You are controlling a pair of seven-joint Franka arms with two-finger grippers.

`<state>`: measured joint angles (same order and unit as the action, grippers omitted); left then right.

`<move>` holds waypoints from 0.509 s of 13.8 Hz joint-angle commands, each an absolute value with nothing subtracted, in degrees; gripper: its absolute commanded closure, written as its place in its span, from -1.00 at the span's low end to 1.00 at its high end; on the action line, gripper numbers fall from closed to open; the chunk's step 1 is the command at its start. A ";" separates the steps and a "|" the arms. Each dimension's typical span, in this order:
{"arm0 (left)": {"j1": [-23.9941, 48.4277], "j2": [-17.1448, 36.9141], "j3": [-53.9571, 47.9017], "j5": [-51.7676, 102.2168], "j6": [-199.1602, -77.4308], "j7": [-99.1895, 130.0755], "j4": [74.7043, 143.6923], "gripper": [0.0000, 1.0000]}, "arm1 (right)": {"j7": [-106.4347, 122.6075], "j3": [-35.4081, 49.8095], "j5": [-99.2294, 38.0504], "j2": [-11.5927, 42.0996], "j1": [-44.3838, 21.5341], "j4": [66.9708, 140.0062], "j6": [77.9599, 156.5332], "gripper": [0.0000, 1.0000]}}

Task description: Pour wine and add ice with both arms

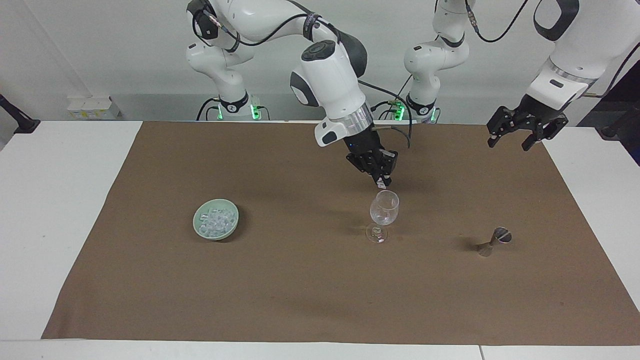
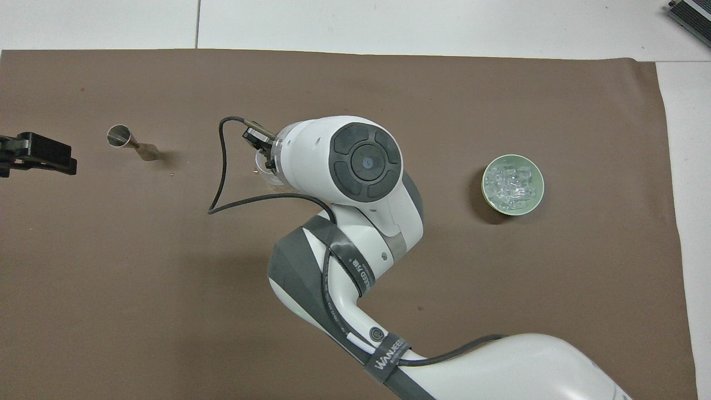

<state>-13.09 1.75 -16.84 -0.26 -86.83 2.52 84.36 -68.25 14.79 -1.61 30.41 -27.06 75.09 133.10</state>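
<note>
A clear stemmed wine glass stands upright mid-mat; in the overhead view only its rim peeks out from under the right arm's wrist. My right gripper hangs just over the glass's rim, shut on a small whitish ice cube. More ice is heaped in a pale green bowl toward the right arm's end. My left gripper is raised over the mat's edge at the left arm's end, open and with nothing in it. No wine shows in either view.
A small metal jigger stands on the brown mat toward the left arm's end, beside the glass. In the overhead view the right arm covers the mat around the glass. White tabletop borders the mat.
</note>
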 commanded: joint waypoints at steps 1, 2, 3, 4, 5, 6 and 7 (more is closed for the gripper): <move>-12.22 1.58 -16.52 -1.58 -84.99 3.16 83.76 -0.92 | -69.35 14.68 0.35 32.34 -27.77 72.42 133.07 1.00; -12.13 1.50 -16.44 -1.58 -84.99 3.16 83.67 -0.94 | -68.65 14.68 1.13 32.17 -27.69 72.68 132.72 1.00; -12.13 1.49 -16.44 -1.58 -84.99 3.16 83.67 -0.96 | -68.56 14.85 2.71 32.17 -27.60 72.69 132.80 1.00; -12.56 1.32 -16.61 -1.58 -85.08 3.08 83.67 -0.98 | -68.55 14.85 3.33 32.25 -27.51 72.69 133.06 1.00; -12.05 1.32 -16.44 -1.67 -85.08 2.99 83.76 -1.00 | -68.55 14.85 3.34 32.26 -27.51 72.77 132.98 1.00; -11.17 1.41 -16.26 -1.76 -85.17 2.99 83.67 -1.00 | -68.55 14.85 3.34 32.17 -27.51 72.77 132.80 1.00; -8.73 1.49 -15.04 -1.67 -85.17 2.73 83.76 -1.00 | -68.55 14.85 3.43 32.25 -27.51 72.77 132.72 0.98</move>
<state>-12.57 1.72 -16.82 -0.28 -86.50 2.46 84.34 -68.25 14.59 1.73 31.28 -27.62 74.30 133.08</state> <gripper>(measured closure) 0.000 0.767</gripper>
